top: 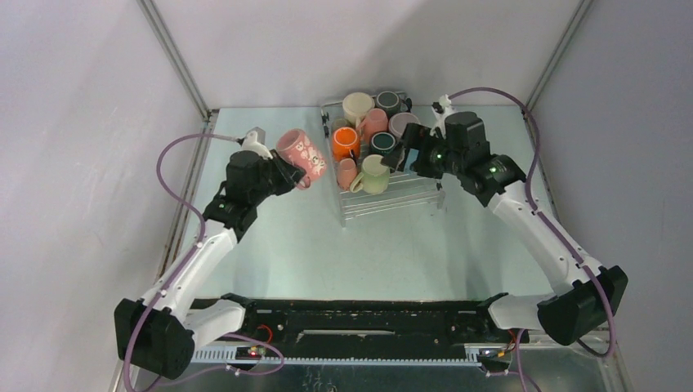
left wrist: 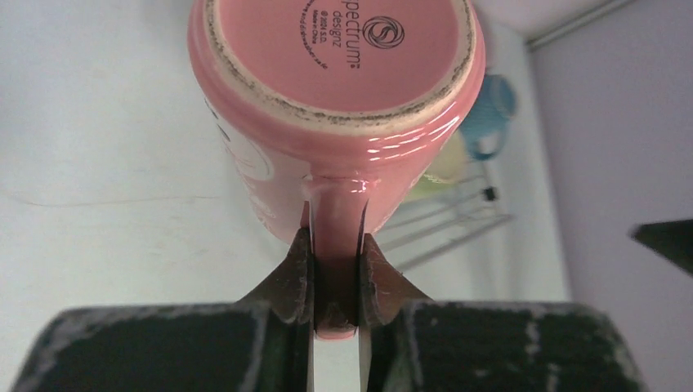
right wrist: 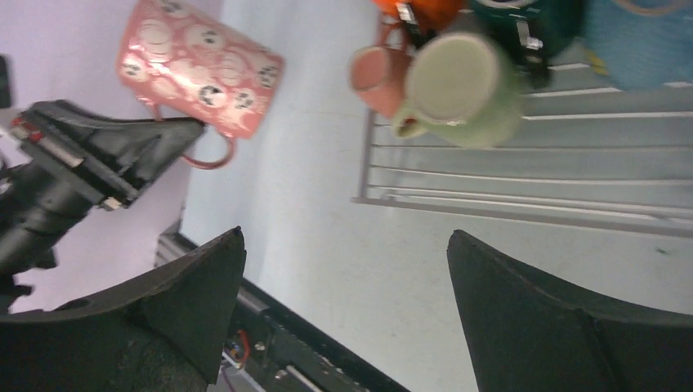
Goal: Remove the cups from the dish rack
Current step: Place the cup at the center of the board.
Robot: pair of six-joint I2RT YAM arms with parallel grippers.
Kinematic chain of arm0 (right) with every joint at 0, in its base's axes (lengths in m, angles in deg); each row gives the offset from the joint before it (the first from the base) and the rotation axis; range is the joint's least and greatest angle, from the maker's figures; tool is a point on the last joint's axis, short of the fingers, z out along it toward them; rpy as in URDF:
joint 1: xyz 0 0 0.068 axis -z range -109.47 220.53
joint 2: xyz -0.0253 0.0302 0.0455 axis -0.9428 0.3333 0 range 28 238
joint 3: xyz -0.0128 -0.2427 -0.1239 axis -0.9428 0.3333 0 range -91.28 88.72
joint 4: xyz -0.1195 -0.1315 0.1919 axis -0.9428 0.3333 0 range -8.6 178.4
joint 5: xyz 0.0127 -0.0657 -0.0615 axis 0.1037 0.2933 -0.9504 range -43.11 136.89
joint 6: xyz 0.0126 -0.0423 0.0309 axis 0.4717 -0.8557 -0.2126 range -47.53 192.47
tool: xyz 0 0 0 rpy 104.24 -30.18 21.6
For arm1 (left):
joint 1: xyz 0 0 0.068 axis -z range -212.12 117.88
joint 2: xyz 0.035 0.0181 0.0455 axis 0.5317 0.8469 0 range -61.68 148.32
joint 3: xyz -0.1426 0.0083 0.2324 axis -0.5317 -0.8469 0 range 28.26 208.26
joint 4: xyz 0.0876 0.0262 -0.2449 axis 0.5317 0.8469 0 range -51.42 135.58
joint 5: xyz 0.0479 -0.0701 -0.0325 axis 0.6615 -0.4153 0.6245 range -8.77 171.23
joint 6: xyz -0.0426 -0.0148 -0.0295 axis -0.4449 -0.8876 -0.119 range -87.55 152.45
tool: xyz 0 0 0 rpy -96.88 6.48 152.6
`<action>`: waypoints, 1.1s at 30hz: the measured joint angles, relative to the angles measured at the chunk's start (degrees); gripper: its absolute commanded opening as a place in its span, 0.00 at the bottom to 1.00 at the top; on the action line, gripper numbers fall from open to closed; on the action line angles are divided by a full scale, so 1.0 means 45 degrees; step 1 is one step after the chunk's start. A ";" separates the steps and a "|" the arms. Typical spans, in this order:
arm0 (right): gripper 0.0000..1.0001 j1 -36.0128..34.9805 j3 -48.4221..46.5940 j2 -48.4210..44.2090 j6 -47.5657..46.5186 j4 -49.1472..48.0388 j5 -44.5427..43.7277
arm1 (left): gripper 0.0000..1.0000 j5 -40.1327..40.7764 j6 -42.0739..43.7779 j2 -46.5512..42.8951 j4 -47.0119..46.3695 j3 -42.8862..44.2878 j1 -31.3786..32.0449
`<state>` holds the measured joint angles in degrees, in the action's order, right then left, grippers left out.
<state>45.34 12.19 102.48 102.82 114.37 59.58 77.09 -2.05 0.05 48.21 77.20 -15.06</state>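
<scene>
A pink patterned cup [top: 302, 155] hangs in the air left of the dish rack [top: 392, 198]. My left gripper [top: 288, 174] is shut on its handle [left wrist: 337, 245], the cup's base facing the left wrist camera. In the rack stand several cups: orange [top: 345, 143], cream [top: 357, 107], pale green [top: 375, 174], pink [top: 373, 122], dark teal [top: 382, 143]. My right gripper [top: 402, 155] hovers over the rack's right side, open, nothing between its fingers [right wrist: 204, 278]. From the right wrist I see the pale green cup [right wrist: 459, 86] and the held pink cup [right wrist: 200, 65].
The rack's near half [right wrist: 531, 175] shows bare wire ribs. A black rail [top: 359, 314] runs along the table's near edge between the arm bases. Grey walls and metal posts [top: 176, 61] close in the table on both sides.
</scene>
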 measured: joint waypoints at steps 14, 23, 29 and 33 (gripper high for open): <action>0.92 -0.2404 0.0126 0.1248 0.3109 -0.5032 0.1205 | 0.00 -0.3623 -0.6824 -0.0923 -0.3614 -0.0107 0.0000; 0.81 -0.2613 0.0189 0.1880 0.4439 -0.7402 0.1613 | 0.00 -0.4512 -0.9228 -0.0991 -0.5979 -0.0826 0.0000; 0.68 -0.2608 0.0189 0.2365 0.5105 -0.8757 0.1831 | 0.00 -0.4823 -1.0108 -0.0991 -0.6494 -0.1384 0.0044; 0.55 -0.2603 0.0189 0.2696 0.5581 -0.9568 0.1972 | 0.00 -0.4901 -1.0588 -0.0991 -0.7048 -0.1569 0.0185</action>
<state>33.62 13.04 114.61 127.93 71.31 68.45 55.04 -49.70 -4.41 16.50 70.15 -14.23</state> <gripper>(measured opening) 0.639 0.149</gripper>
